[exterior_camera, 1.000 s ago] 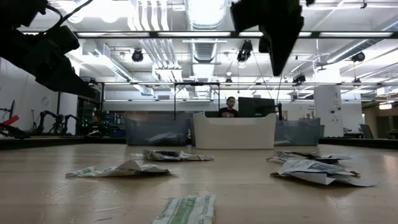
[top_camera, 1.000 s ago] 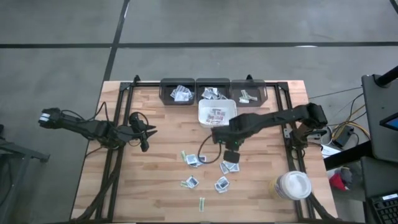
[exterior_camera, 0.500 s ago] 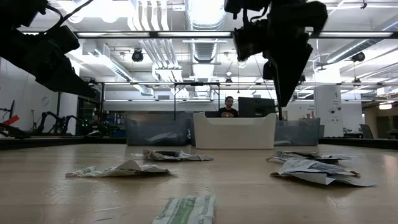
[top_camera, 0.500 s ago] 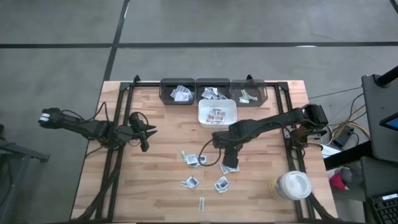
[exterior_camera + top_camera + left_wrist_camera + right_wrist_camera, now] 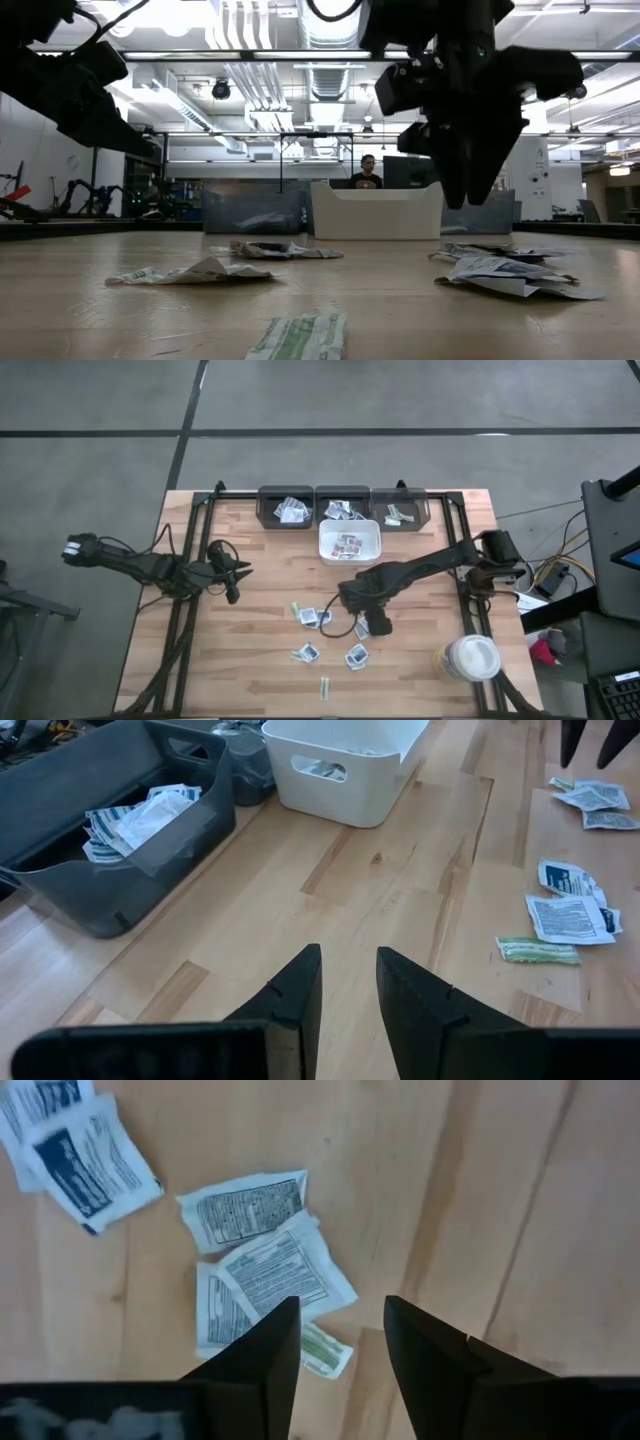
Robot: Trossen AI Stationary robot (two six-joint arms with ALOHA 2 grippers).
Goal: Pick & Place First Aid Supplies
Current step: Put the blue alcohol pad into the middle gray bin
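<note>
Here the wooden table carries three dark bins along its far edge, each already holding packets, with the white tray just in front of the middle one — sorting places, I judge, set within reach of both arms. The round white-lidded jar stands well apart at the near right corner.

The right gripper hangs low over the loose first aid supplies scattered mid-table, its fingers spread apart and holding nothing — probably lined up for a pick. In its wrist view a small overlapping cluster of packets lies on the wood just ahead of the fingertips, not yet between them.

The left gripper waits above bare wood at the table's left side, fingers parted a little, empty.
</note>
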